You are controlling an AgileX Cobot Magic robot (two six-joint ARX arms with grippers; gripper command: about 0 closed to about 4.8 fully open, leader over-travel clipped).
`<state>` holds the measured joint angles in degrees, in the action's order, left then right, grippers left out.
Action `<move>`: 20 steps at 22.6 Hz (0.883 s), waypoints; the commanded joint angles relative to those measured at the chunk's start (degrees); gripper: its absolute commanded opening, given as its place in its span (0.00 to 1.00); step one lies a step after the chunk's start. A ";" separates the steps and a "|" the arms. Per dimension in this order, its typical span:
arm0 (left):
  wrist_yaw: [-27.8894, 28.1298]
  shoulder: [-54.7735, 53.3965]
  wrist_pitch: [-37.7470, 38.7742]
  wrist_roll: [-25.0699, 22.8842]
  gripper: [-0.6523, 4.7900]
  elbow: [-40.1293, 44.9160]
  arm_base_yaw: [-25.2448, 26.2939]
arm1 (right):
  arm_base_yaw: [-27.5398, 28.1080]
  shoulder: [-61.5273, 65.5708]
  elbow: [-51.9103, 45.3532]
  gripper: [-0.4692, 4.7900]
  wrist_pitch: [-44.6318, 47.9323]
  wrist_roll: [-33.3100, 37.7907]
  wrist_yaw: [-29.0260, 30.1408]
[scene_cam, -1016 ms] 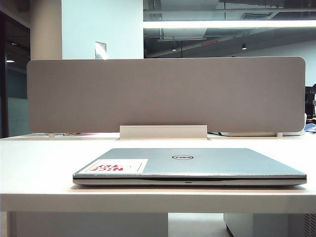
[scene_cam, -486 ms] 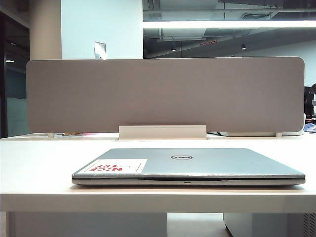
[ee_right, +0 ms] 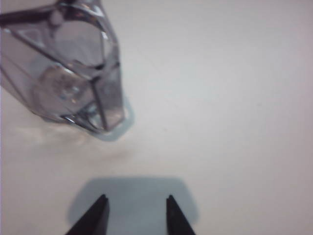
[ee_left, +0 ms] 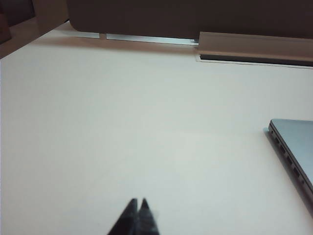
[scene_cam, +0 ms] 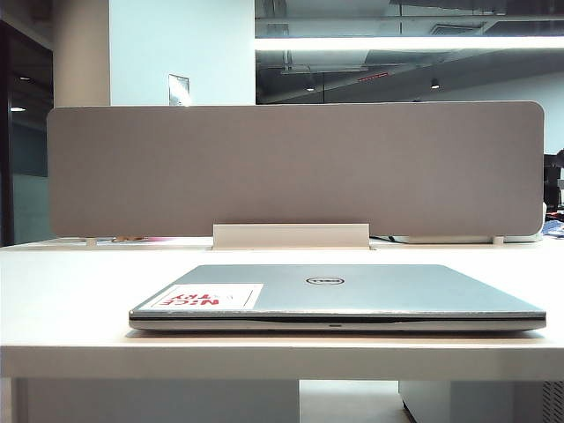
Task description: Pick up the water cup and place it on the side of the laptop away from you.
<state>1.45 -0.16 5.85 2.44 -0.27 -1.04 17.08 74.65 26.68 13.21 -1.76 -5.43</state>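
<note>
Wide, thin silver-grey closed laptop (scene_cam: 337, 298) lay flat on the white bench (scene_cam: 70, 300) before a grey divider panel (scene_cam: 295, 167). Small clear faceted glass water cup (ee_right: 73, 68) stood on the bench just beyond the right gripper (ee_right: 137, 213), whose dark fingers were spread apart and empty above their own shadow. Left gripper (ee_left: 138, 215), fingertips pressed together, hung over bare bench beside the laptop's edge.
</note>
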 commanded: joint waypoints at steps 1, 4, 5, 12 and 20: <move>-0.20 -0.07 -0.37 0.13 0.11 -0.17 -0.04 | 0.00 0.33 -0.92 0.41 6.54 0.24 1.09; -0.22 -0.07 -0.37 0.15 0.11 -0.17 -0.04 | -0.02 3.19 -0.96 0.41 10.34 0.48 1.53; -0.20 -0.07 -0.37 0.13 0.11 -0.17 -0.04 | -0.07 3.96 -0.96 0.41 11.19 0.63 1.92; -0.22 -0.07 -0.39 0.13 0.11 -0.17 -0.04 | -1.01 9.88 -0.92 0.40 18.18 1.68 1.90; -0.42 -0.07 -0.37 0.15 0.11 -0.17 -0.07 | -1.05 15.58 -0.70 0.37 26.05 1.99 1.29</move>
<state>1.43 -0.16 5.85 2.44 -0.27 -1.04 16.05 90.02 25.65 36.64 0.03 -3.99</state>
